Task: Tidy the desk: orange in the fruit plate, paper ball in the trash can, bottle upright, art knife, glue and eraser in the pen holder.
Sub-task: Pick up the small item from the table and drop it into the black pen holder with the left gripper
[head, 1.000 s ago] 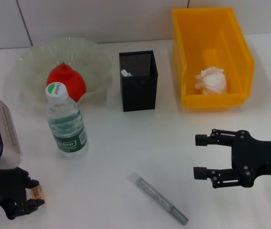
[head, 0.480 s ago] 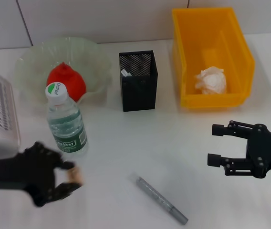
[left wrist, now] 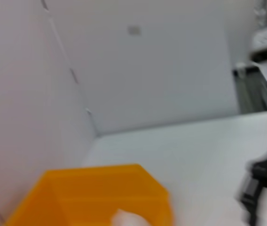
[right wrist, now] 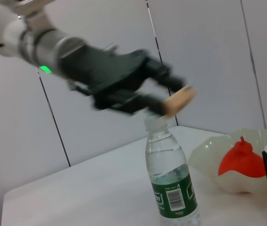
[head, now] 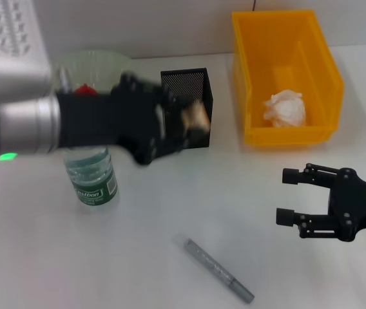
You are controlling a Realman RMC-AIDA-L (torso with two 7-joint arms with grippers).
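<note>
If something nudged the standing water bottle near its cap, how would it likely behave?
The bottle stands upright, tall over a narrow base, so a high nudge would probably tip it. It looks mostly full in the right wrist view, so it is likely fairly heavy and would resist light contact. Being round, it would probably roll once down. The left tool, holding the eraser, is over by the pen holder.

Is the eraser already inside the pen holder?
No. The left gripper holds the eraser in the air, outside the pen holder.
</note>
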